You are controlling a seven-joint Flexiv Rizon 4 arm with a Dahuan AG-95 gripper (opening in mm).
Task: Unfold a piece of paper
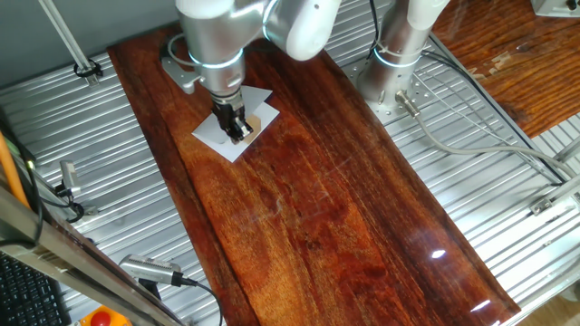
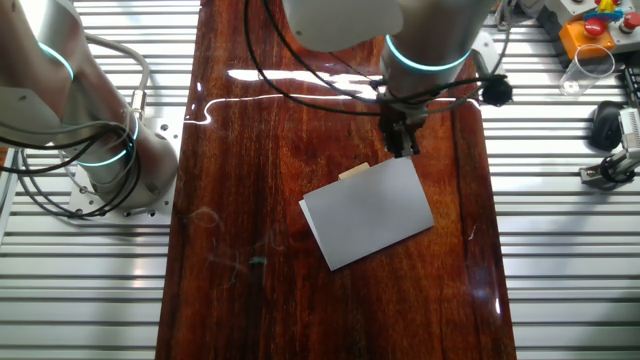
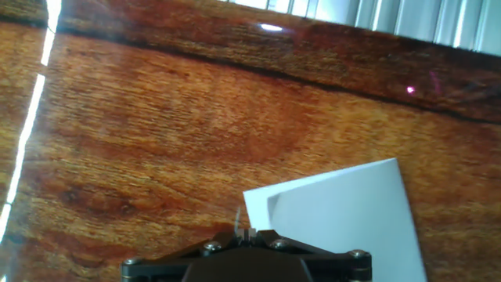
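The piece of paper (image 2: pixel 370 210) lies folded on the wooden board, a white sheet with its upper layer over the lower one. It also shows in both fixed views (image 1: pixel 216 136) and in the hand view (image 3: pixel 344 211). My gripper (image 2: pixel 404 148) stands upright at the paper's far corner, also seen from the other side (image 1: pixel 238 132). In the hand view the gripper (image 3: pixel 246 232) has its jaws together, with a thin sliver of the sheet's edge rising between them. A small tan wooden block (image 2: pixel 352 171) peeks out from under the paper's far edge.
The long dark wooden board (image 2: pixel 330 300) lies on a ribbed metal table (image 2: pixel 90 290). A second arm's base (image 2: pixel 110 160) stands beside the board. Cables, a clear cup (image 2: pixel 585 65) and a controller (image 2: pixel 590 30) sit off the board.
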